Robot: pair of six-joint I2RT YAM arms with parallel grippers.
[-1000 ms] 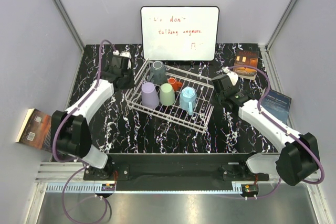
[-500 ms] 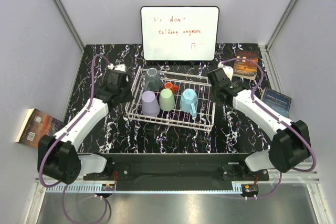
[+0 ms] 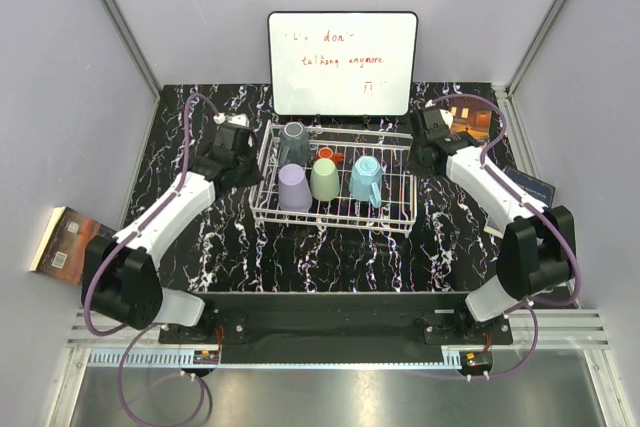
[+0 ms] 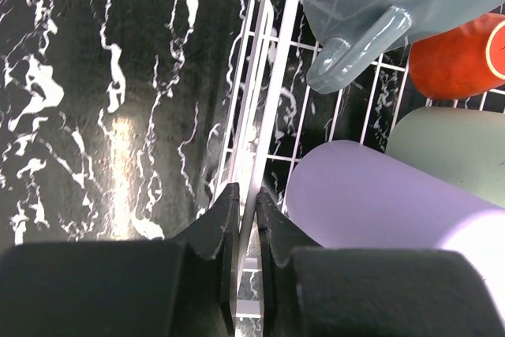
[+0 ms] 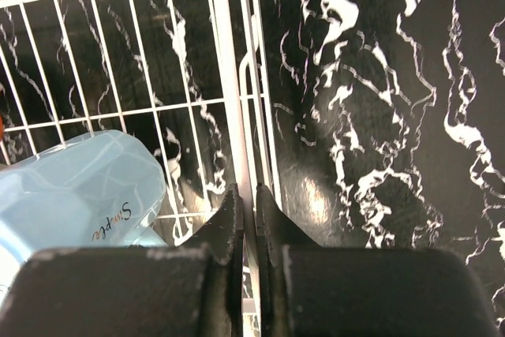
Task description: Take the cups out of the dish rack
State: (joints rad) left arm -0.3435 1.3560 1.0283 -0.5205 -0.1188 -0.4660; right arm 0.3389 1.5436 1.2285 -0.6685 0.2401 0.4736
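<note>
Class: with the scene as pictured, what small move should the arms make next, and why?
Probably open the left gripper and lift it off the dish rack: both it and the right gripper are shut on rim wires, while the lilac cup nearest it and four more sit inside.

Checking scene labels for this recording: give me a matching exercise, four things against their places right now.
1 purple cup
2 blue mug
3 left gripper
4 whiteboard

A behind the dish rack
B shut on the rack's left rim
C front left in the rack
D right end of the cup row

Pairs: 1-C, 2-D, 3-B, 4-A
</note>
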